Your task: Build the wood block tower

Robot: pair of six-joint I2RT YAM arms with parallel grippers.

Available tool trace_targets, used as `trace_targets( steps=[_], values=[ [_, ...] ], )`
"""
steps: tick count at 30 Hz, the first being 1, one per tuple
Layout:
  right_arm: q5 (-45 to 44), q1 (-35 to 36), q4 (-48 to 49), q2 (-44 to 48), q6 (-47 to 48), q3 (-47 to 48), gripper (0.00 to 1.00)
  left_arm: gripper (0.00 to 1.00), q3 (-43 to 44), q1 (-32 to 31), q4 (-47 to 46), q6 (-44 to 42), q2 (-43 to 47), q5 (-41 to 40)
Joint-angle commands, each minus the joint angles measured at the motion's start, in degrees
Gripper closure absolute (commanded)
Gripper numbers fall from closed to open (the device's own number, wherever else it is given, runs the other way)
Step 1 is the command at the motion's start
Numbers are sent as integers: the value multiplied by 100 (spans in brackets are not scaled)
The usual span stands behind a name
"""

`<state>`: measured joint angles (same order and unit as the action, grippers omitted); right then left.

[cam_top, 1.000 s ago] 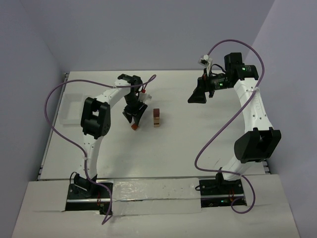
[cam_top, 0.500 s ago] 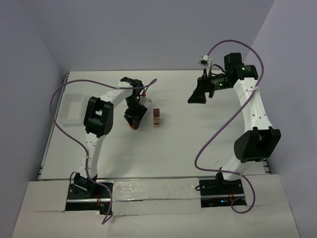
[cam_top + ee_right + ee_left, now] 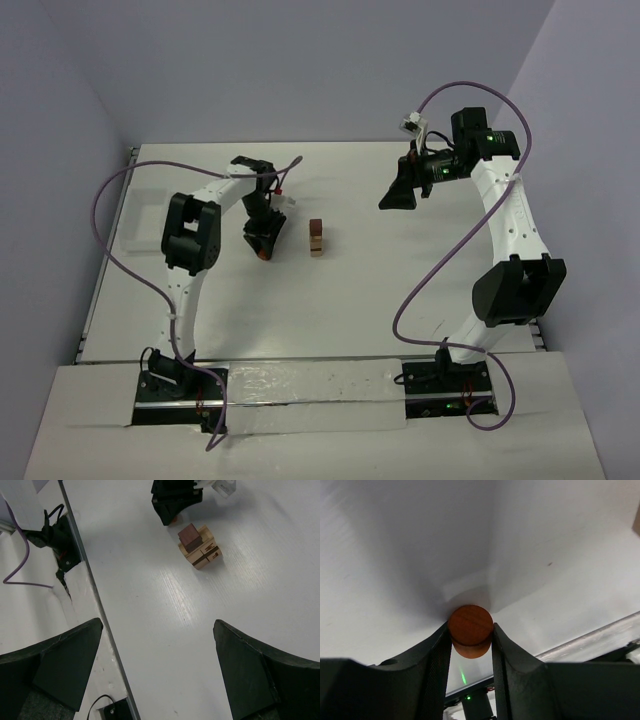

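Observation:
The tower (image 3: 316, 237) stands mid-table: pale tan blocks topped by a dark reddish-brown cube; it also shows in the right wrist view (image 3: 199, 546). My left gripper (image 3: 263, 247) is left of the tower, low over the table, shut on a round reddish-brown wood block (image 3: 470, 637) held between its fingertips; the block shows as a small red spot in the top view (image 3: 264, 254). My right gripper (image 3: 397, 195) is open and empty, raised to the right of the tower, its fingers (image 3: 55, 660) spread wide.
A shallow white tray (image 3: 140, 215) lies at the table's left edge. Purple cables loop from both arms. The table's near edge rail (image 3: 85, 575) and the left arm's base show in the right wrist view.
My left gripper has moved down slightly and closed on the round block. The right arm and the tower have not moved.

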<state>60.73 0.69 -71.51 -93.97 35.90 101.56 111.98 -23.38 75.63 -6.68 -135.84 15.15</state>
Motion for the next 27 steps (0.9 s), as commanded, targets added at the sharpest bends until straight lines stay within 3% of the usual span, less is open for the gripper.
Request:
trace_targets(
  steps=[1, 8, 12, 14, 19, 23, 27],
  values=[
    [167, -30, 137, 133, -54, 45, 0, 100, -393, 499, -425, -22, 1001, 845],
    [-724, 36, 1700, 841, -1320, -494, 0, 100, -1243, 1247, -1242, -527, 2849, 2955],
    [-752, 37, 1805, 896, -1467, -437, 0, 100, -2466, 1686, -2315, -790, 4315, 4261],
    [-635, 42, 2065, 1082, -1589, -556, 0, 100, -3310, 1820, -3522, -732, 5308, 4650],
    [-828, 257, 3508, 2058, -2077, -1516, 0, 100, -4526, 1775, -5136, -389, 7010, 4566],
    [-1860, 796, 3720, 2320, -1997, -1811, 0, 100, -4789, 1588, -5505, -702, 7473, 3937],
    [-1898, 882, 3783, 2337, -2141, -1988, 0, 100, -5221, 1428, -6326, -496, 7752, 3520]
  ],
)
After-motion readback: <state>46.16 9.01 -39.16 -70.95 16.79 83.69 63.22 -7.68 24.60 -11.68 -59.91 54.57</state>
